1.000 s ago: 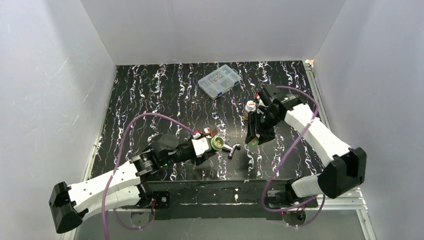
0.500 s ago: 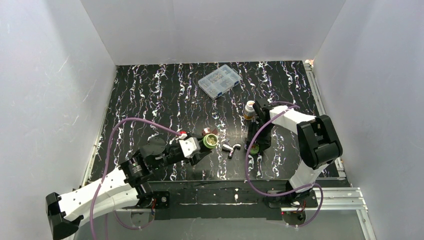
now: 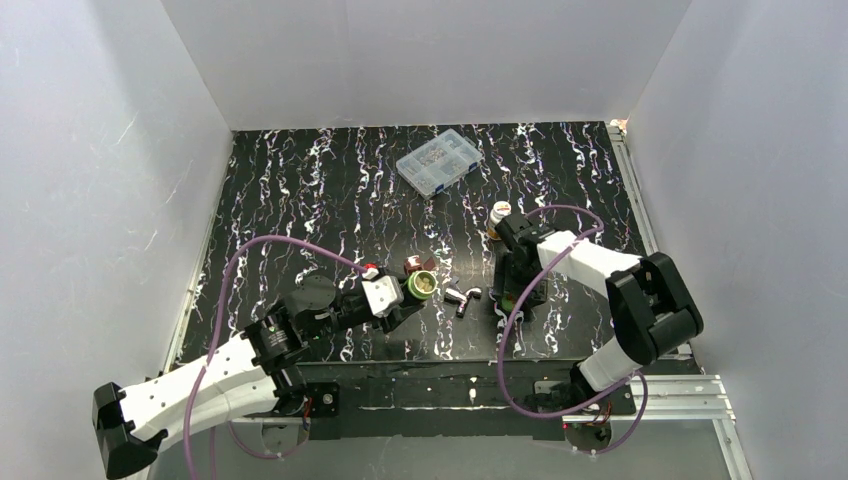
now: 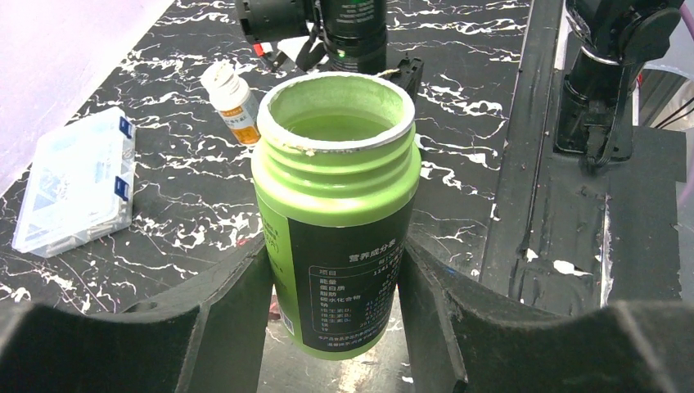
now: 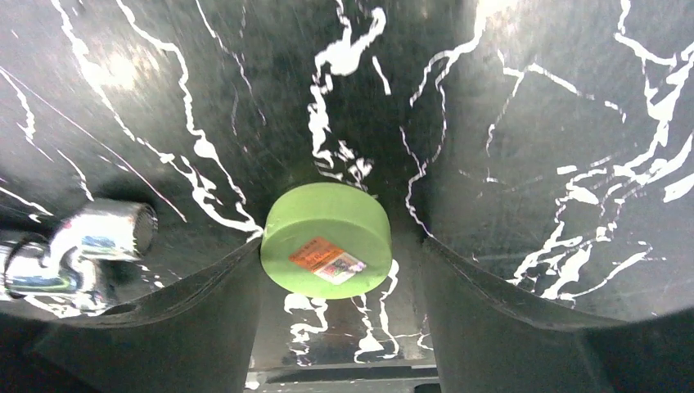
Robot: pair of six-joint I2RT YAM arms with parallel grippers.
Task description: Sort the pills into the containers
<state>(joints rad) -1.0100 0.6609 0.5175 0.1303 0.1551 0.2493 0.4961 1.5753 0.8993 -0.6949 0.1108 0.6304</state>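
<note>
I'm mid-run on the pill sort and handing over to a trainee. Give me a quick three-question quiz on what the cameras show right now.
1. True or false: the green bottle clamped in the left gripper has its cap on.
2. Pick one. The green cap is: (A) lying on the table between the fingers of the right gripper; (B) screwed onto the green bottle; (C) held in the air by the left gripper.
3. Short answer: what colour is the cap on the upright amber bottle?

Key: 1 false, its mouth is open; 2 A; 3 white.
</note>
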